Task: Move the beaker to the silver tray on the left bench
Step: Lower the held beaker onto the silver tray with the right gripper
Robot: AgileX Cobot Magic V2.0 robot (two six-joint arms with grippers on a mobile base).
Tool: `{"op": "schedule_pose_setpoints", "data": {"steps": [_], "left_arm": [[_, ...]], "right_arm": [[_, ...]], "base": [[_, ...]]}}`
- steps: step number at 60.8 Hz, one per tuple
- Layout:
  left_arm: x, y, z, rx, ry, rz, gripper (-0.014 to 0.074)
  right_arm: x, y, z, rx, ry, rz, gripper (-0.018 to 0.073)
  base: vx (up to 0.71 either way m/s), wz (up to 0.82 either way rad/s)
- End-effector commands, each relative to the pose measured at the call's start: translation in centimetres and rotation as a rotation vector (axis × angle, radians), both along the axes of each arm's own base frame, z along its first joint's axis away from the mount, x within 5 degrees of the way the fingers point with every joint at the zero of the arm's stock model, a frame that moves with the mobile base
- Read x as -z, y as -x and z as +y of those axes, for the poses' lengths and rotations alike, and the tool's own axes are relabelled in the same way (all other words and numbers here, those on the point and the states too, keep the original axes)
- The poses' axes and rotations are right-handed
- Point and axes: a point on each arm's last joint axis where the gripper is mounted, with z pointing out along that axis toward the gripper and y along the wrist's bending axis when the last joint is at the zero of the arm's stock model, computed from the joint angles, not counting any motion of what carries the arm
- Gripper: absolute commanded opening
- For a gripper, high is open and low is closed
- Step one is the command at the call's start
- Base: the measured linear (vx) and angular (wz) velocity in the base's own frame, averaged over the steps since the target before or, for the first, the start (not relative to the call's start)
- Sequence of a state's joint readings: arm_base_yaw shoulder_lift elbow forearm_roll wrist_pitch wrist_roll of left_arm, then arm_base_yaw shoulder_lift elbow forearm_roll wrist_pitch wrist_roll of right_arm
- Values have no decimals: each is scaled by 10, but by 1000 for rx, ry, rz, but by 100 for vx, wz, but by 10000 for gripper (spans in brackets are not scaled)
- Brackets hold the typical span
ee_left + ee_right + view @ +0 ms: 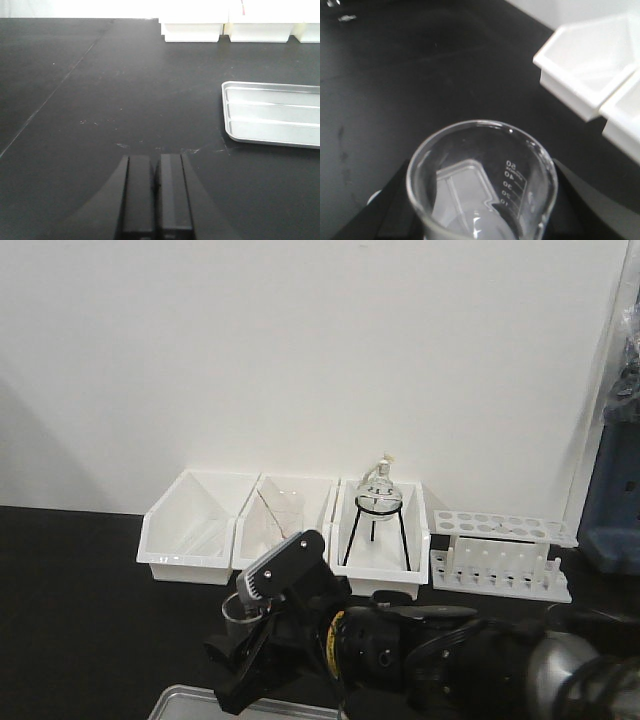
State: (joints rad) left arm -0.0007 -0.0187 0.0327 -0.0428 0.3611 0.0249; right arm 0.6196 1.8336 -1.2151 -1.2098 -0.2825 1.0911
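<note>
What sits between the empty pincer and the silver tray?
Nothing: in the left wrist view, only bare black bench top with faint scuffs separates the left pincer from the silver tray.

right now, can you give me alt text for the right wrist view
A small clear beaker with printed graduation marks fills the lower frame, seen from above and held between the black fingers of the right hand. Behind it lies the black bench, with white bins at upper right.

Glossy black right arm [430,650], grey plate [283,565] with screws, yellow wrist ring [336,632], matte black right end effector [155,165]
</note>
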Motion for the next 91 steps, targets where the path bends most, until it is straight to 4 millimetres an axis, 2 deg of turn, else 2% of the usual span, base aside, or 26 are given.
{"op": "schedule_pose_setpoints", "data": {"steps": [1, 17, 30, 72, 80, 91], "left_arm": [[-1, -2, 0, 0, 9, -65, 1], [-1, -2, 0, 0, 9, -65, 1], [-1, -2, 0, 0, 9, -65, 1], [-1, -2, 0, 0, 9, -65, 1], [-1, -2, 0, 0, 9, -65, 1], [-1, -2, 0, 0, 9, -65, 1]], "right_arm": [[-9, -7, 7, -20, -105, 5, -11], [57, -27, 16, -26, -128, 46, -11], [89, -30, 21, -76, -62, -13, -9], [115, -31, 21, -75, -38, 38, 20], [115, -31, 22, -77, -42, 36, 74], [113, -30, 23, -92, -64, 28, 237]], "base": [[0, 0], [0, 0], [0, 0], [0, 0], [0, 0], [0, 0]]}}
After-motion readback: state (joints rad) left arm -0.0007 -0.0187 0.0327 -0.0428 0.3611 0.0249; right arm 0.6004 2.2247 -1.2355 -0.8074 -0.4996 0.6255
